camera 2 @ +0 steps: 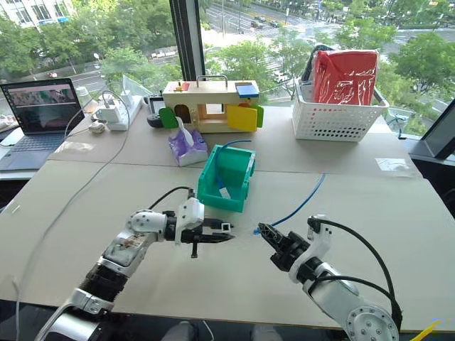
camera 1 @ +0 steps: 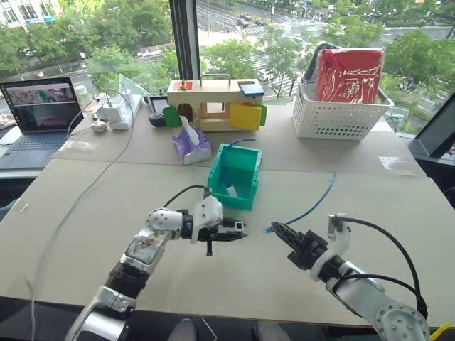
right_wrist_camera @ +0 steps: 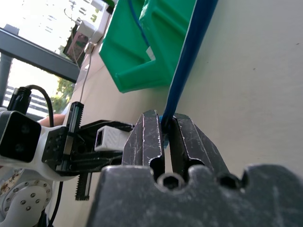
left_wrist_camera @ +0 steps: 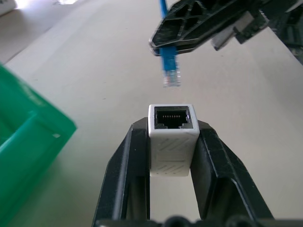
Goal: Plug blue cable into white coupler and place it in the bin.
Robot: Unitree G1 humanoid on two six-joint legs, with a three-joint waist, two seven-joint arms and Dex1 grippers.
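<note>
Blue cable [right_wrist_camera: 187,61] vanishes between right tool's [right_wrist_camera: 164,137] fingers.

Blue cable [right_wrist_camera: 185,61] far end hidden inside bin [camera 1: 237,172], plug tip visible past right gripper [right_wrist_camera: 165,135] fingers, laptop [camera 1: 35,114] cut by picture edge, red bag [camera 1: 348,74] contents hidden.

Blue cable [left_wrist_camera: 169,66] plug facing white coupler [left_wrist_camera: 171,137] socket
</note>
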